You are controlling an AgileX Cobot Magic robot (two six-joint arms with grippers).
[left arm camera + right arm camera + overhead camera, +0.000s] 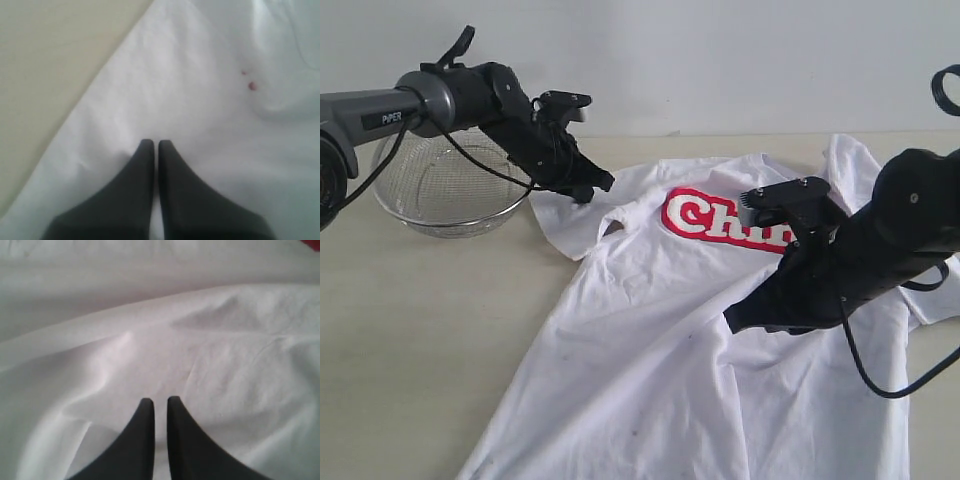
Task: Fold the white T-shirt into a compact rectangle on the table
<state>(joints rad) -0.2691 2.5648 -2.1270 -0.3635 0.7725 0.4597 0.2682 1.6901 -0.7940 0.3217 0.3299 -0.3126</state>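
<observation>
The white T-shirt (650,330) lies spread face up and wrinkled on the table (420,330), red lettering (715,220) across its chest. My left gripper (595,185) is shut, its tips at the edge of the sleeve nearest the basket. In the left wrist view its jaws (156,142) stand together over white cloth (200,100), with no fold visibly pinched. My right gripper (732,322) hovers low over the shirt's middle, just below the lettering. Its jaws (160,400) are nearly together above creased cloth (200,350) and hold nothing that I can see.
A round wire-mesh basket (445,190) stands at the back left, under the left arm. Bare tabletop (50,50) lies left of the shirt. A white wall runs behind the table. The right arm's cable hangs over the shirt's right side.
</observation>
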